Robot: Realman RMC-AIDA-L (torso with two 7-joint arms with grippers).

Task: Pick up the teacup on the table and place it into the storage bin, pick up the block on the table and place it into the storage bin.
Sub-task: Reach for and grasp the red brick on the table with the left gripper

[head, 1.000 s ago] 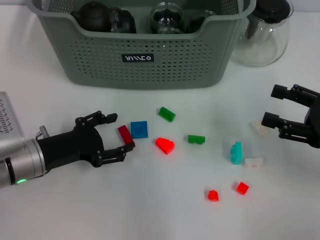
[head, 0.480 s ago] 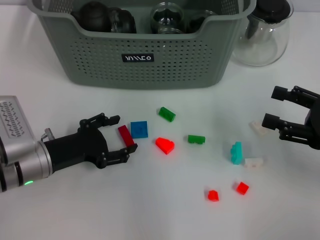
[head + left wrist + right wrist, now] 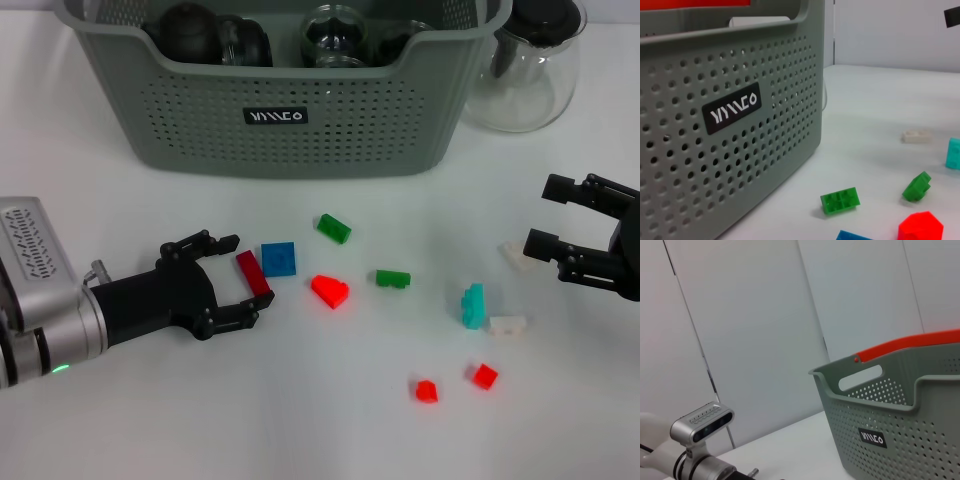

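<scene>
The grey-green storage bin [image 3: 290, 110] stands at the back and also fills the left wrist view [image 3: 740, 150]. Dark and glass vessels lie inside it; no teacup shows on the table. My left gripper [image 3: 243, 277] rests low on the table, open, its fingers on either side of a dark red block [image 3: 253, 272] without closing on it. A blue block [image 3: 279, 258] lies just beside that one. My right gripper [image 3: 540, 213] hovers open at the right, close to a white block [image 3: 518, 255].
Loose blocks are scattered mid-table: green ones [image 3: 334, 228] [image 3: 393, 278], a bright red one [image 3: 330, 291], a cyan one [image 3: 473, 305], a white one [image 3: 508, 325], small red ones [image 3: 427, 390] [image 3: 485, 376]. A glass pitcher [image 3: 525, 60] stands right of the bin.
My left arm has come down a little, its fingers still open around the dark red block. The right gripper and the blocks have not moved.
</scene>
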